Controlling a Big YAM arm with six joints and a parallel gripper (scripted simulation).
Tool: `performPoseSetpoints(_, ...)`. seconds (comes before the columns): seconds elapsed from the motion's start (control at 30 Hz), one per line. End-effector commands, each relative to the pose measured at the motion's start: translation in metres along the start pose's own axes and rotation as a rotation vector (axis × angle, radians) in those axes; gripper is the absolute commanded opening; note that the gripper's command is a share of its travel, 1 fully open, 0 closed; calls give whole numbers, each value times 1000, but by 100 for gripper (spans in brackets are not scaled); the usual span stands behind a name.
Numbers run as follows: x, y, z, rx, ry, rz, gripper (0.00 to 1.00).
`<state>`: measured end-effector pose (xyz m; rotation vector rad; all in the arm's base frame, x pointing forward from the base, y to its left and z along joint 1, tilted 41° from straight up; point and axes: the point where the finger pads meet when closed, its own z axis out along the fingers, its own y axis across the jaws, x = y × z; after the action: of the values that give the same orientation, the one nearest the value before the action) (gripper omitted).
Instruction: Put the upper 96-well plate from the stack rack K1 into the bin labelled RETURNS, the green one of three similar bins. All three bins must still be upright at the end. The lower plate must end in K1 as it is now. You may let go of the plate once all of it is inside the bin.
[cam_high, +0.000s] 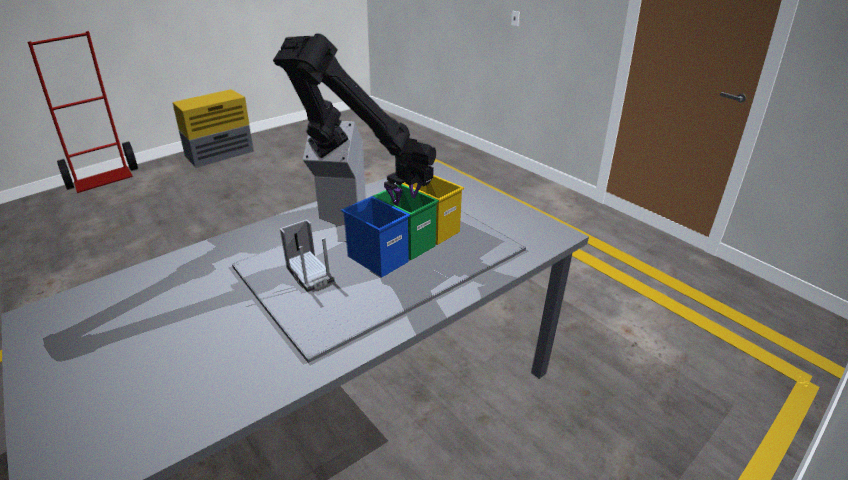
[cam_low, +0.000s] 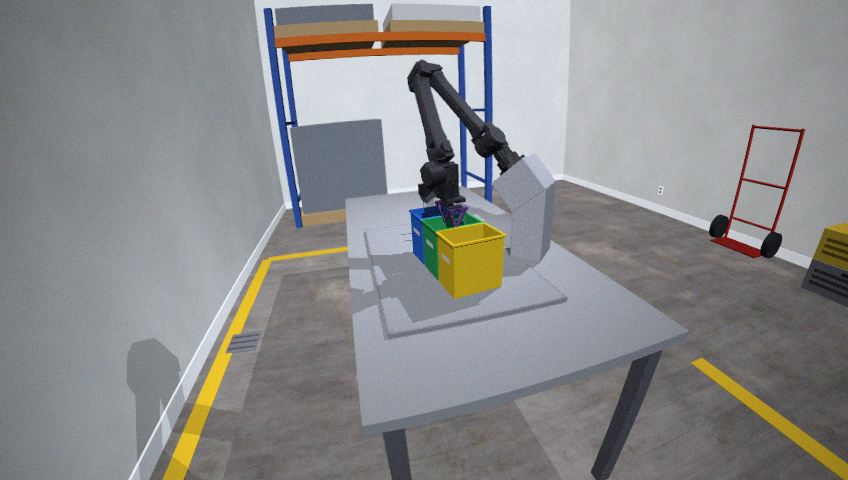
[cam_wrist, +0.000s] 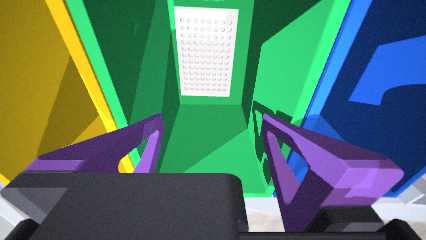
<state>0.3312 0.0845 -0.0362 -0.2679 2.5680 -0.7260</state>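
Apparently two plates (cam_wrist: 206, 51), three bins (cam_high: 376, 234).

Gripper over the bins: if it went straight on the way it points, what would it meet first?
Probably the green bin's inside: the open gripper points down into it, with the white plate lying at the bottom. Depth is unclear, so floor or plate first is uncertain.

Bin labels (cam_high: 423, 224) are too small to read (rack (cam_high: 295, 240) hides the lower plate's edges).
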Motion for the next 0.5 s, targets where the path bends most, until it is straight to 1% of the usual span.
performPoseSetpoints(0.0, -10, 6, -16, -11, -27, 13, 82)
performPoseSetpoints(0.1, -11, 6, -18, -11, -28, 14, 82)
performPoseSetpoints(0.37, -15, 6, -32, -14, -33, 19, 82)
performPoseSetpoints(0.47, -12, 6, -37, -13, -30, 16, 82)
